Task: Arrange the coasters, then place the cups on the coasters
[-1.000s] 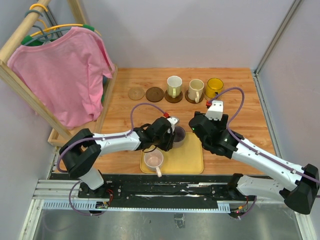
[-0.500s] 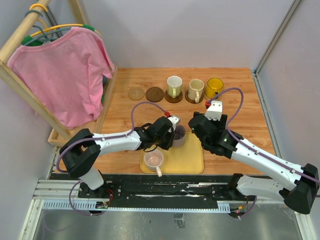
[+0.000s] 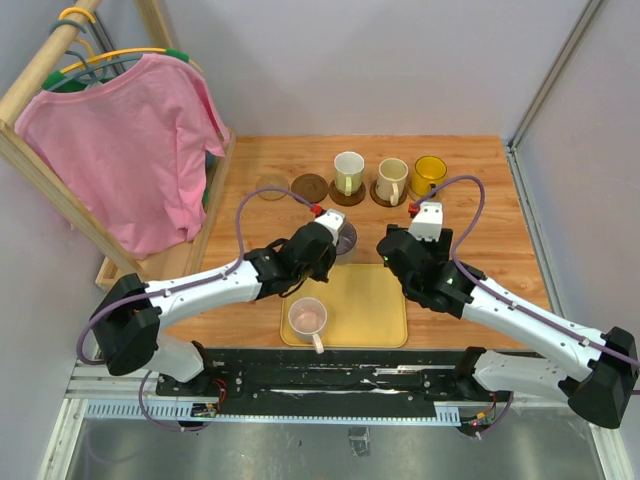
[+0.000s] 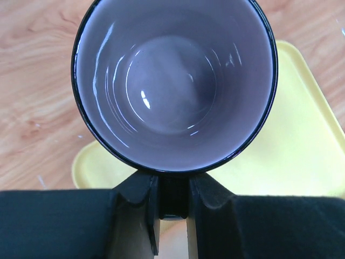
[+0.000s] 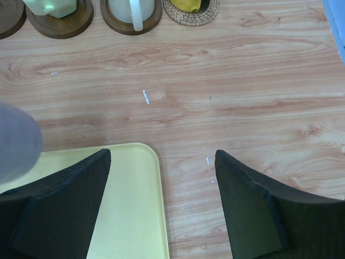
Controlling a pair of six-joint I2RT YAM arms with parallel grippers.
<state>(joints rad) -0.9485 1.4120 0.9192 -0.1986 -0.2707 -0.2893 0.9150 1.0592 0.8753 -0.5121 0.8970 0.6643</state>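
Note:
My left gripper (image 3: 326, 240) (image 4: 173, 213) is shut on the handle of the grey-purple cup (image 3: 343, 236) (image 4: 173, 81), holding it upright above the wood just behind the yellow tray (image 3: 375, 310). The pale pink cup (image 3: 307, 317) stands on the tray's front left. At the back, the white-greenish cup (image 3: 348, 171), cream cup (image 3: 392, 179) and yellow cup (image 3: 430, 174) each sit on a coaster. Two bare coasters, tan (image 3: 270, 188) and dark brown (image 3: 309, 187), lie to their left. My right gripper (image 3: 393, 250) (image 5: 163, 156) hangs open over the tray's back right corner (image 5: 145, 156), holding nothing.
A wooden rack with a pink shirt (image 3: 130, 140) on hangers stands along the left edge. Grey walls close the table at the back and right. The grey-purple cup's side (image 5: 16, 141) shows at the left of the right wrist view.
My left gripper has lifted the grey-purple cup off the tray and carried it back and to the left. The right arm has hardly moved.

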